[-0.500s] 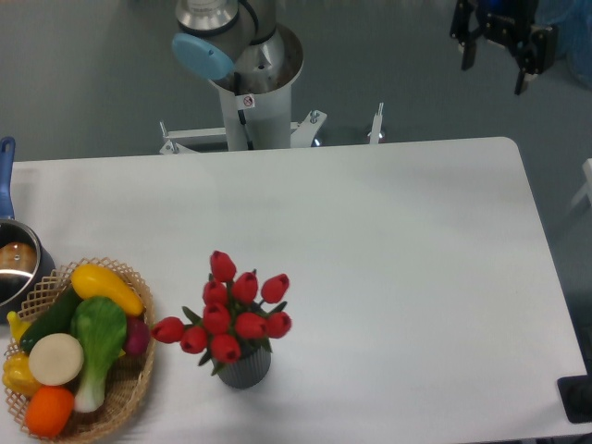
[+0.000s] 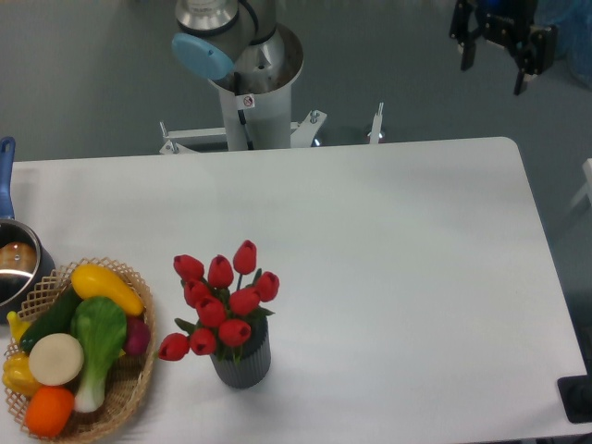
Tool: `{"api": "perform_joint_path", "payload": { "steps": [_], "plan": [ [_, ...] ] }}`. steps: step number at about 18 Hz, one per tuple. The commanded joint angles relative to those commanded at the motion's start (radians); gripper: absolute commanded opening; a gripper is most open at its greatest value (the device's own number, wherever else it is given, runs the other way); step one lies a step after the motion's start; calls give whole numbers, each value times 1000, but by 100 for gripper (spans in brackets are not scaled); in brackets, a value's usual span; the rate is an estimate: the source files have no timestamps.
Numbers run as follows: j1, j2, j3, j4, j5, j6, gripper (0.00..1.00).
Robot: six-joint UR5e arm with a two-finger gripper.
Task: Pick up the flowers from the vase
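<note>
The gripper (image 2: 499, 67) is hanging at the upper right corner of the view, past the far right corner of the table (image 2: 407, 240) and over the grey floor. Its two dark fingers are standing spread apart with nothing between them. The upper part of the tool is running out of the top edge of the view, so the wrist and its link to the arm are cut off.

The flowers (image 2: 217, 310) are lying far from the gripper, diagonally down and to the left in the view, near the front edge of the table. The red buds are leaning up and leftward out of the vase (image 2: 242, 363), whose dark ribbed wall is standing upright. The stems' long axis is appearing foreshortened under the overhead view, so their true tilt is hard to judge, and the stems are mostly hidden by buds and leaves.

A wicker basket (image 2: 129, 393) of vegetables is sitting just left of the vase, apart from it. A pot (image 2: 18, 264) is being cropped by the left edge.
</note>
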Motion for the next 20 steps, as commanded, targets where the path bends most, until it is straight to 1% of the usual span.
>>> {"api": "perform_joint_path", "payload": {
  "steps": [6,8,10,11,13,15,16,17,20],
  "plan": [
    [-3,0,-8,0,-6,-5,100],
    [-3,-2,-11,0,-26,-43,100],
    [-3,0,-24,2,-78,-109,100],
    [-2,0,-35,18,-107,-142,100],
    [-2,15,-87,99,-167,-204,100],
    [-2,34,-150,194,-209,-260,100],
    [-5,37,-172,230,-230,-299,100],
    [-8,38,-187,248,-259,-339,100],
    [-17,28,-195,252,-356,-466,100]
  ]
}}
